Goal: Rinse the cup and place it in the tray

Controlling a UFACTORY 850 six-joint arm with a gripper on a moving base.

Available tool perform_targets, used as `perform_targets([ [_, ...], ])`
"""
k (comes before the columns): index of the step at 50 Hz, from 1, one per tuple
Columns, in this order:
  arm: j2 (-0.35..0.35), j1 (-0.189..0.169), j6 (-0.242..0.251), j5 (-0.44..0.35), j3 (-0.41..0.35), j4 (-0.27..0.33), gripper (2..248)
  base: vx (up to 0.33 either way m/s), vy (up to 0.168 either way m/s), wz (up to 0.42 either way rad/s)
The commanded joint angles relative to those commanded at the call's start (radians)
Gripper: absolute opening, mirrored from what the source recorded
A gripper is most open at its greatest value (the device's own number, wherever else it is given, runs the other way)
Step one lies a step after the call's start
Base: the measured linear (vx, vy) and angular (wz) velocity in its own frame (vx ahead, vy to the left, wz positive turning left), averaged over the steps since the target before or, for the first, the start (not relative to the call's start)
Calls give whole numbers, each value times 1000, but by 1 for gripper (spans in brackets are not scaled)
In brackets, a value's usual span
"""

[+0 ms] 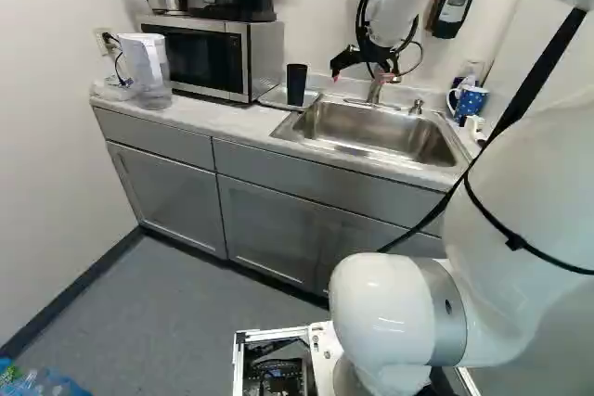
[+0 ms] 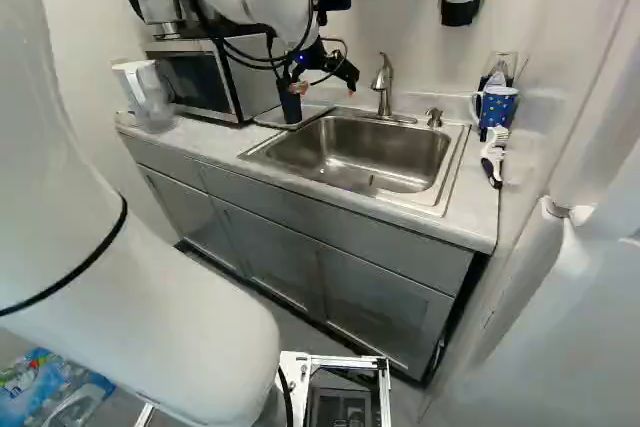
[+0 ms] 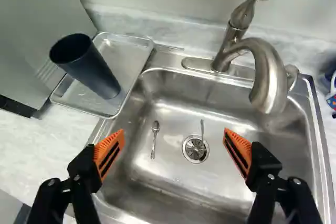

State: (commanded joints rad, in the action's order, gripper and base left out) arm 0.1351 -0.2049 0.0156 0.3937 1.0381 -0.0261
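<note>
Ahead of fingers (image 3: pixel 109 153): 1 cup (image 3: pixel 94 72), 1 tray (image 3: pixel 123 59), 1 faucet (image 3: pixel 261 64). Under: 1 sink (image 3: pixel 168 169). Between: 2 utensils (image 3: pixel 154 139), 1 drain (image 3: pixel 195 149).

White arm (image 1: pixel 548 155) reaches ahead, gripper (image 2: pixel 326 90) open

The arm rises from its lowest joint (image 1: pixel 382 317), bends over high up and extends forward. At its far end the black gripper angles downward, its two fingers spread wide, the orange pads (image 3: pixel 110 151) facing each other, well apart.

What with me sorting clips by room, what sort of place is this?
Probably a kitchenette or break-room corner: a steel sink with a faucet is set into a counter over grey cabinets, and a microwave stands on that counter.
</note>
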Motion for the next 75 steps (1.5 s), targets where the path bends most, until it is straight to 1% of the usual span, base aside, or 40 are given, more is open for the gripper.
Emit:
perform_targets([
  [28,22,-95,0,150,-21,0,247,0,0,0],
  [32,24,-109,0,167,-22,0,247,0,0,0],
  [38,25,-128,0,167,-23,0,247,0,0,0],
  [75,24,-129,0,167,-22,0,247,0,0,0],
])
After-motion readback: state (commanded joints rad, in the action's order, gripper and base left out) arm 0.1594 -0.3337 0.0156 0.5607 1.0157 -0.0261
